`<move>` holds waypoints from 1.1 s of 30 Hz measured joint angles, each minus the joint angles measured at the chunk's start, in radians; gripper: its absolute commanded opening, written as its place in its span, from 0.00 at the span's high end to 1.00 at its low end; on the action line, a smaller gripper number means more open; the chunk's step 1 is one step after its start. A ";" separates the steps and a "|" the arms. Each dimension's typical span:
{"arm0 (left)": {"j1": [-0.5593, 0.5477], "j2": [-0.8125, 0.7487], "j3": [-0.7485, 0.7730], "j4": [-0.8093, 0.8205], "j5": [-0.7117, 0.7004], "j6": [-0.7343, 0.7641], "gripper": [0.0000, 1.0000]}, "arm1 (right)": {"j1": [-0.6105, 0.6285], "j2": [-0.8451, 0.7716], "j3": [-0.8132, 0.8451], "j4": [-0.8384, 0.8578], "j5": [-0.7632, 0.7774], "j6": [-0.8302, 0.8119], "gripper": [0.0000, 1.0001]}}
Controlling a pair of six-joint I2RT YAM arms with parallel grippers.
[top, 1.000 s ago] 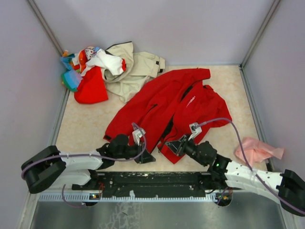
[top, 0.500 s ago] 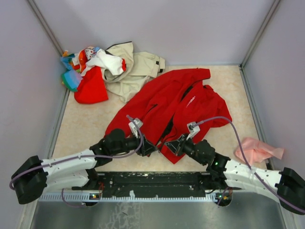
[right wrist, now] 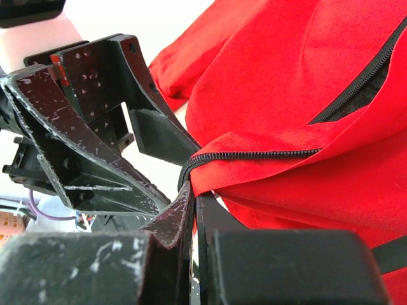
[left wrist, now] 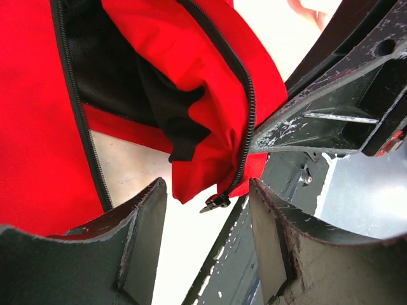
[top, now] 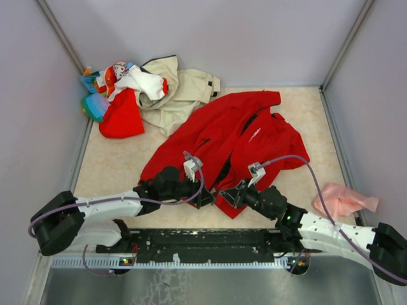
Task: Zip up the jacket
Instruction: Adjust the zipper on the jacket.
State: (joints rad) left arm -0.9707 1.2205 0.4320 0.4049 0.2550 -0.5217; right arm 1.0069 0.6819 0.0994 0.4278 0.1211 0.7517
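The red jacket point(top: 245, 130) lies open in the middle of the table, its black front zipper unjoined. My right gripper point(top: 230, 194) is shut on the jacket's bottom hem at the zipper edge point(right wrist: 254, 155) and lifts it a little. My left gripper point(top: 206, 200) is open and empty just left of that corner. In the left wrist view the black zipper pull point(left wrist: 216, 203) hangs at the end of the hem, between and just beyond my open fingers point(left wrist: 143, 232). The other zipper edge point(left wrist: 79, 108) runs down the left. The right gripper's body point(left wrist: 337, 108) sits close on the right.
A beige jacket point(top: 184, 89) and a heap of mixed clothes point(top: 117, 95) lie at the back left. A pink cloth point(top: 343, 200) lies at the right, near the wall. Grey walls close in the table on three sides.
My left gripper has swung right and forward to the jacket's bottom hem, ending beside the right gripper. The right gripper has kept its hold and barely moved.
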 measured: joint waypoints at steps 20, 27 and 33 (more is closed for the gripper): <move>0.000 0.037 -0.013 0.061 0.082 -0.020 0.71 | 0.000 -0.003 0.000 0.017 -0.013 -0.009 1.00; 0.002 0.005 -0.047 0.115 0.105 -0.045 0.89 | 0.000 -0.026 0.000 0.014 -0.013 -0.008 0.97; 0.002 -0.007 -0.061 0.143 0.111 -0.066 0.95 | 0.000 -0.038 -0.001 0.019 -0.016 -0.001 0.71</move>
State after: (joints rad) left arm -0.9688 1.2133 0.3714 0.5480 0.3656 -0.5880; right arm 1.0069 0.6441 0.0986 0.4465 0.1051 0.7509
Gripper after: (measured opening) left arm 0.151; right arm 0.185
